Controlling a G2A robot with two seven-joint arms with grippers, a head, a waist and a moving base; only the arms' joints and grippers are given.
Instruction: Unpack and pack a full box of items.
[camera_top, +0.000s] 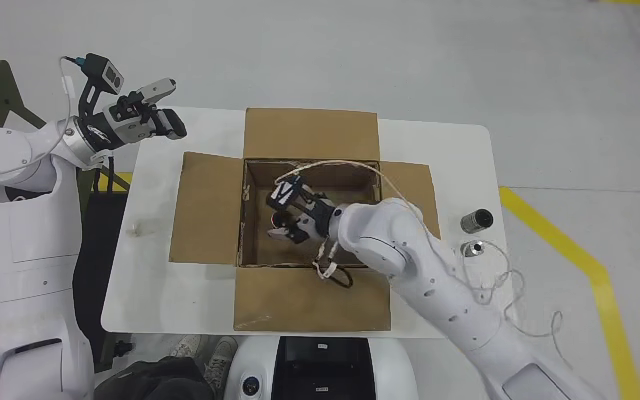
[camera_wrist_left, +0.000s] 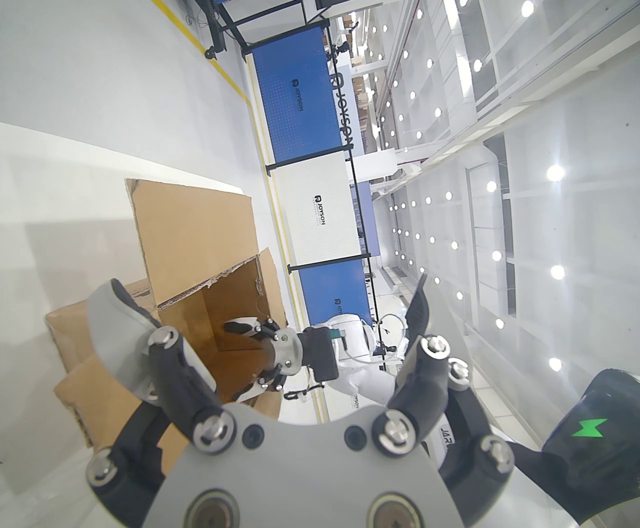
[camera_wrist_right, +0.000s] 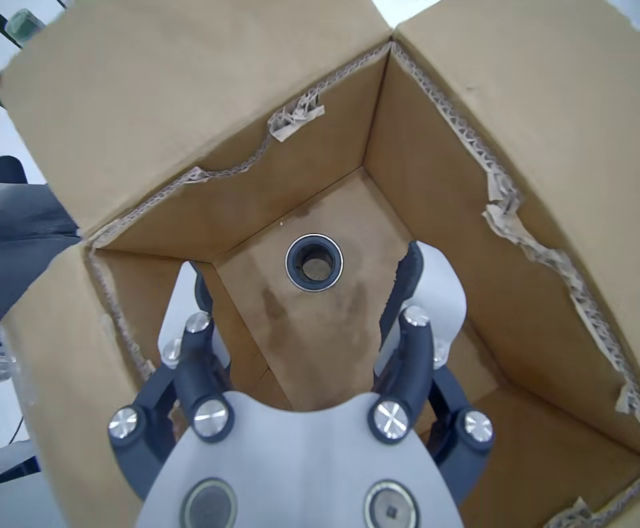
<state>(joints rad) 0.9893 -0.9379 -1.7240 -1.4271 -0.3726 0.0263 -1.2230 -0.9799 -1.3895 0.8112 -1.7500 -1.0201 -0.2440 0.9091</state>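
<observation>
An open cardboard box (camera_top: 310, 132) stands mid-table with all its flaps folded out. My right gripper (camera_top: 278, 213) is down inside it, open. In the right wrist view a black ring-shaped part (camera_wrist_right: 314, 262) lies flat on the box (camera_wrist_right: 450, 175) floor near the far corner, and the right gripper (camera_wrist_right: 305, 262) hangs open above it without touching it. My left gripper (camera_top: 172, 108) is open and holds nothing, raised beyond the table's far left corner. From the left wrist view, the left gripper (camera_wrist_left: 270, 300) faces the box (camera_wrist_left: 195, 235) with the right gripper (camera_wrist_left: 255, 355) in it.
On the white table (camera_top: 160, 290), right of the box, lie a dark cylinder (camera_top: 477, 220) and a small metal part (camera_top: 473, 248). A white cable (camera_top: 395, 185) loops from the right arm over the box's right flap. Torn cardboard edges (camera_wrist_right: 505, 200) line the opening.
</observation>
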